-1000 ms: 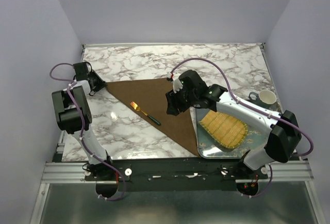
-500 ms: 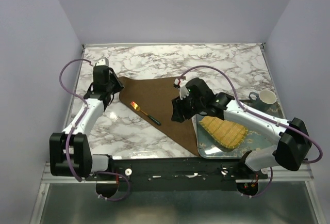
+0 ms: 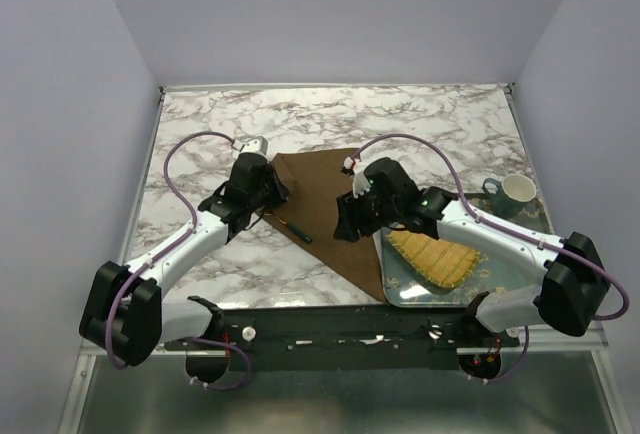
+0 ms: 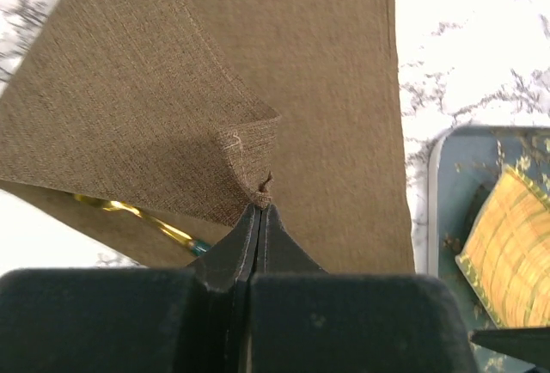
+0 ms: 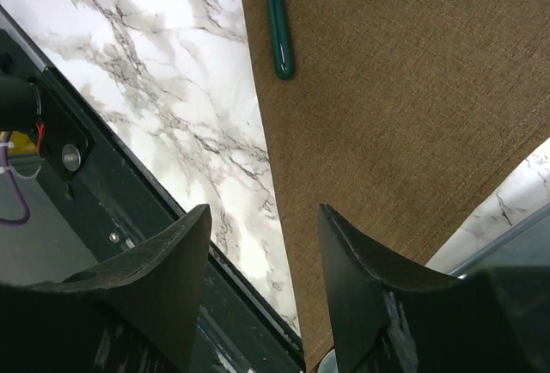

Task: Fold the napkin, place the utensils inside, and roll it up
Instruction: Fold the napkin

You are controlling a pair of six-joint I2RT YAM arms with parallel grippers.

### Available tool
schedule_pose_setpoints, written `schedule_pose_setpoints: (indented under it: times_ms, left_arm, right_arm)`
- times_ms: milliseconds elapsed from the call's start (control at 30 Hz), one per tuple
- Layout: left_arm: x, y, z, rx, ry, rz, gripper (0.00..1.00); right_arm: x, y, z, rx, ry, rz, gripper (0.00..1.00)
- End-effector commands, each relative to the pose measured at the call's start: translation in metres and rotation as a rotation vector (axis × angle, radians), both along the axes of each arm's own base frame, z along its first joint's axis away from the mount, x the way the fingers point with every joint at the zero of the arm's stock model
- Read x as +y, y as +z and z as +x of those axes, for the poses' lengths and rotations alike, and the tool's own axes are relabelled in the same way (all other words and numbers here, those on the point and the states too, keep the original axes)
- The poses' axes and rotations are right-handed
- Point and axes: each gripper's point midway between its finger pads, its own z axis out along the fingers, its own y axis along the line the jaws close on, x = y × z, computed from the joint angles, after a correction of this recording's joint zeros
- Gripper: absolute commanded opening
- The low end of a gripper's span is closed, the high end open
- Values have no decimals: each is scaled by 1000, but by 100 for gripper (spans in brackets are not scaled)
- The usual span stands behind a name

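The dark brown napkin (image 3: 340,189) lies as a folded triangle on the marble table. My left gripper (image 3: 268,194) is shut on its left corner (image 4: 262,194), which is lifted and pulled rightward over the rest of the cloth. The fork (image 3: 297,233) lies on the napkin beneath that flap; its gold part (image 4: 137,216) peeks out, and its teal handle (image 5: 278,21) points toward the near edge. My right gripper (image 3: 345,226) hovers open over the napkin's near right part (image 5: 387,89), holding nothing.
A grey tray (image 3: 395,289) with the yellow bamboo mat (image 3: 435,254) sits right of the napkin, close to my right arm. A teal-and-white mug (image 3: 512,192) stands at the far right. The table's black front rail (image 5: 94,184) runs along the near edge.
My left gripper closed on the napkin's left corner and carried it rightward, covering the fork's tines. My right gripper shifted slightly toward the near edge, still open.
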Motion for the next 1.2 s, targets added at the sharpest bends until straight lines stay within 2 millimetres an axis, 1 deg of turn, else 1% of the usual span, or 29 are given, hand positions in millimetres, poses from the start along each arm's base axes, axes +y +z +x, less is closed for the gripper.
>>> schedule_pose_setpoints:
  times_ms: [0, 67, 100, 133, 200, 300, 467, 633, 867, 967, 1067, 1167]
  left_arm:
    - [-6, -6, -14, 5, 38, 5, 0]
    - [-14, -7, -19, 6, 23, 1, 0]
    - [-13, -8, -19, 3, 31, 11, 0]
    - [-18, -8, -23, 1, 14, 14, 0]
    - [-21, -7, -25, -5, 10, 20, 0]
    - [-26, -12, -32, 8, -10, 35, 0]
    - [-32, -28, -39, 41, -31, 41, 0]
    - [-40, -34, -45, 50, -60, 56, 0]
    - [-47, -52, -55, 94, -93, 80, 0]
    - [-46, -57, -60, 102, -93, 90, 0]
    - [-46, -58, -62, 104, -92, 89, 0]
    - [-44, -65, -70, 130, -95, 94, 0]
  right_arm:
    - [-1, 2, -2, -2, -12, 32, 61]
    - [-1, 0, -3, 3, -10, 29, 61]
    - [-1, -2, -4, 10, -12, 28, 61]
    - [-2, -3, -3, 12, -16, 26, 61]
    - [-2, -5, -4, 15, -16, 26, 61]
    - [-2, -7, -4, 22, -27, 25, 61]
    - [-2, -10, -6, 28, -25, 27, 61]
    - [-6, -14, -6, 32, -35, 18, 62]
    - [-9, -15, -7, 32, -39, 18, 62]
    - [-10, -15, -7, 32, -42, 18, 62]
    - [-11, -17, -7, 34, -43, 16, 62]
    - [-11, -18, -7, 40, -41, 15, 62]
